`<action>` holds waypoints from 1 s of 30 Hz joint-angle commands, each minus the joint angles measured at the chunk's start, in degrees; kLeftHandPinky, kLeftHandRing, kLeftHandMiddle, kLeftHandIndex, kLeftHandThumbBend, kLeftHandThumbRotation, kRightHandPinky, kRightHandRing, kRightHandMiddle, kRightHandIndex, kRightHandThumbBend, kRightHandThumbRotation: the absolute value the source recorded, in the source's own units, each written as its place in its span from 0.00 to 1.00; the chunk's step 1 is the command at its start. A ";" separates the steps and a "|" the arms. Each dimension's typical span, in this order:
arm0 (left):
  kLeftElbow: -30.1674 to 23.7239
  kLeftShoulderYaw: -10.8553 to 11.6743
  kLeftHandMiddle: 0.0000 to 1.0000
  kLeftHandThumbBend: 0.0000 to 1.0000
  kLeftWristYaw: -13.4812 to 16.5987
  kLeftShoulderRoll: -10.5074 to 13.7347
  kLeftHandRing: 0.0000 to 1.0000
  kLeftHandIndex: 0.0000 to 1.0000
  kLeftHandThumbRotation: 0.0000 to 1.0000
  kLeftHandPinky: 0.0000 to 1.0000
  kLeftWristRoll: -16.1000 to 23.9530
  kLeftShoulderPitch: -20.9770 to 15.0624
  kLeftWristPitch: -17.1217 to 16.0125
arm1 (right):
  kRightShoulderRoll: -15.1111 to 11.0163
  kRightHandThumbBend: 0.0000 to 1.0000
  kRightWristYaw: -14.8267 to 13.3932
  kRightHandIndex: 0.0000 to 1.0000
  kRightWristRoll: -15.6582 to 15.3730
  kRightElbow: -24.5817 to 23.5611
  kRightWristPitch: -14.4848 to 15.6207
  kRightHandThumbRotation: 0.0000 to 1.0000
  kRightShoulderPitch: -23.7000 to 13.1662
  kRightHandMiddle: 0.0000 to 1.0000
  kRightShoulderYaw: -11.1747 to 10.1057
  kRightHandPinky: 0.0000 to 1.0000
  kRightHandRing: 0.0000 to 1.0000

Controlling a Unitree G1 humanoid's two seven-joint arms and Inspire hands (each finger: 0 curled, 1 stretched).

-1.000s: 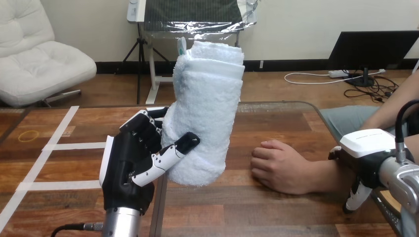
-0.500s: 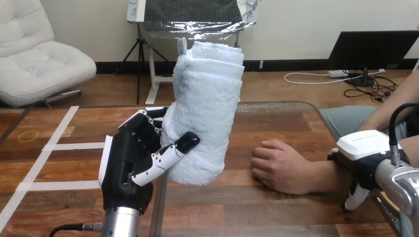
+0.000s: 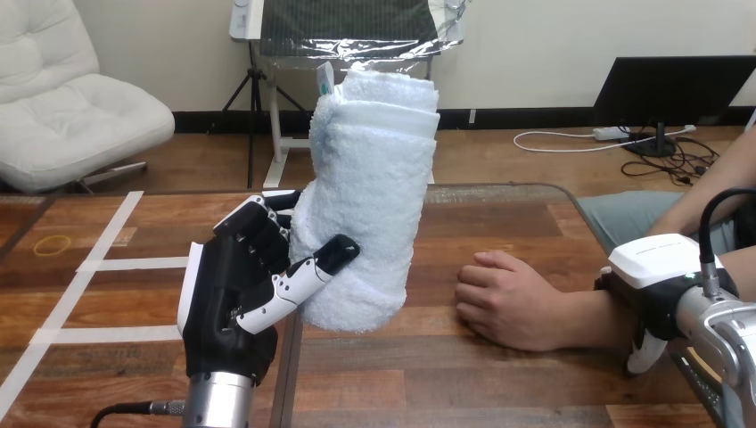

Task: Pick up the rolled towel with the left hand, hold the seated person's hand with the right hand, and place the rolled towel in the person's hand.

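White and thick, the rolled towel (image 3: 370, 196) stands nearly upright over the middle of the wooden counter (image 3: 499, 223), its rolled end at the top. The robot's left hand (image 3: 236, 303) holds it: the black palm faces the roll from the left, the thumb (image 3: 312, 267) crosses the towel's lower front, and the other fingers curl round behind it. The silver left forearm rises from the counter's near edge, left of the middle.

To the right of the towel, and apart from it, the person's hand (image 3: 504, 299) lies palm down on the counter with its fingers loosely tucked under. It holds nothing. Its forearm runs off toward the counter's right edge.

The robot's right hand (image 3: 664, 299) sits at that forearm, close to the right edge, with its white back shell uppermost and lying over the arm — whether it is closed round the forearm or only resting against it cannot be told from this angle.

Pale tape strips (image 3: 134, 263) cross the counter's left part, running toward the left edge, and a yellow rubber band (image 3: 49, 242) lies flat near that edge, well apart from both hands and the towel.
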 commanded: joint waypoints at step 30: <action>-3.85 -0.54 0.43 0.67 -0.36 -1.26 0.38 0.50 0.00 0.33 -0.34 -2.07 0.55 | 3.50 0.77 -14.93 0.59 6.94 15.57 -3.52 0.00 -5.20 0.46 1.18 0.25 0.34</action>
